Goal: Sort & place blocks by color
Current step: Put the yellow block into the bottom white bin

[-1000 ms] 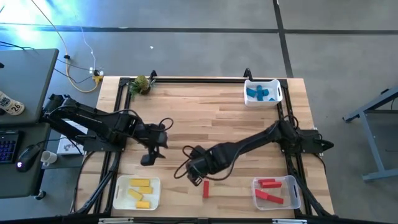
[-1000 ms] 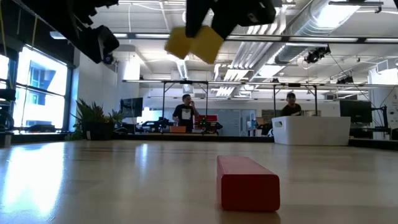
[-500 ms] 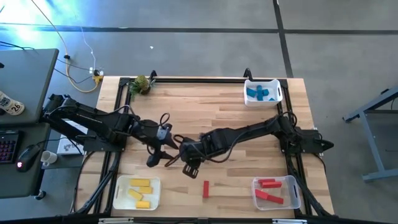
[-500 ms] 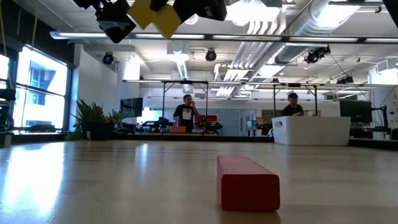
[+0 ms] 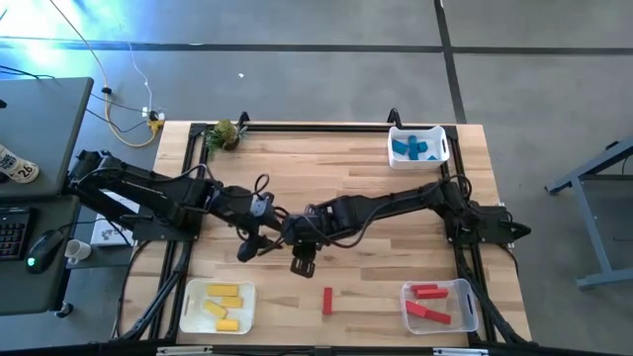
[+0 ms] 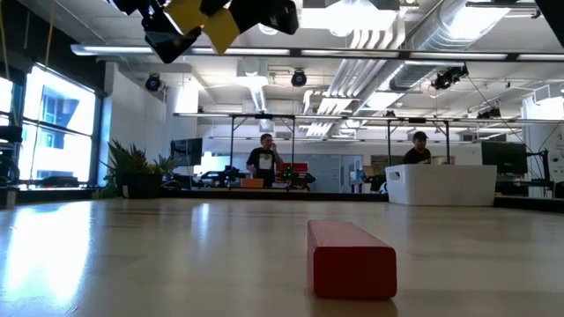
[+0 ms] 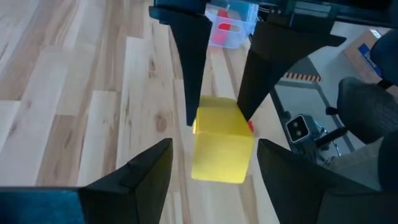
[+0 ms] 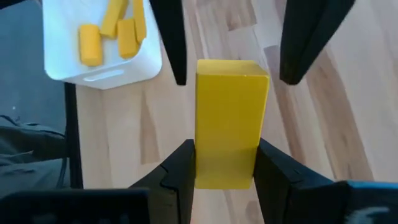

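Note:
My right gripper (image 5: 297,235) is shut on a yellow block (image 8: 230,106) held in the air over the table's middle. The block also shows in the left wrist view (image 7: 221,146) and at the top of the low view (image 6: 203,18). My left gripper (image 5: 265,235) faces it from the left. It is open, and its fingers (image 7: 140,171) stand on either side of the block's free end with gaps showing. A red bar (image 5: 327,300) lies flat on the table near the front edge. My right gripper pinches the yellow block between its two fingers, on the two opposite sides (image 8: 225,167) at the end nearest its wrist. The fingers come steeply down from the table's right. The block is lifted clear and sticks out past the fingertips toward my left gripper.
A white bin with yellow blocks (image 5: 218,305) stands at the front left. A clear bin with red blocks (image 5: 438,305) stands at the front right, and a white bin with blue blocks (image 5: 417,146) at the far right. A green clump (image 5: 226,133) lies at the far left corner.
My right gripper has carried the yellow block up and toward the table's left and far side, away from the red bar. My left gripper has moved toward the table's right until its fingers stand around the block's free end. The red bar has stayed put.

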### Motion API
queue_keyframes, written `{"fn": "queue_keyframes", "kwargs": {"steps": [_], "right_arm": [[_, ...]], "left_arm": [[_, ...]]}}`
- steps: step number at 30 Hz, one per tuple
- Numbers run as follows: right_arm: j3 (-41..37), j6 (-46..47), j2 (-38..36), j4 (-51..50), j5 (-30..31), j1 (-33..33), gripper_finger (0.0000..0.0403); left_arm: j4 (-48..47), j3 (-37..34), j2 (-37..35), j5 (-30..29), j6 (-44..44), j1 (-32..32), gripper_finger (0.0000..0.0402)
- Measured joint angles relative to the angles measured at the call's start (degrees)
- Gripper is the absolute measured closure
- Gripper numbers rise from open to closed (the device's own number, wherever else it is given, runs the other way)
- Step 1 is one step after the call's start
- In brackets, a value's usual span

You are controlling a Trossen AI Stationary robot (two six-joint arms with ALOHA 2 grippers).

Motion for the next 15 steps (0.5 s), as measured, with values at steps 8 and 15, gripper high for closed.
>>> {"fn": "queue_keyframes", "kwargs": {"steps": [8,15], "right_arm": [[0.0,-3.8,0.0,2.6,-0.3,-1.1,0.0295],[0.0,-3.6,0.0,2.4,-0.9,-1.4,0.0295]], "left_arm": [[0.0,0.0,0.0,0.4,0.6,0.3,0.0181],[0.0,0.0,0.0,0.0,1.6,0.3,0.0242]]}}
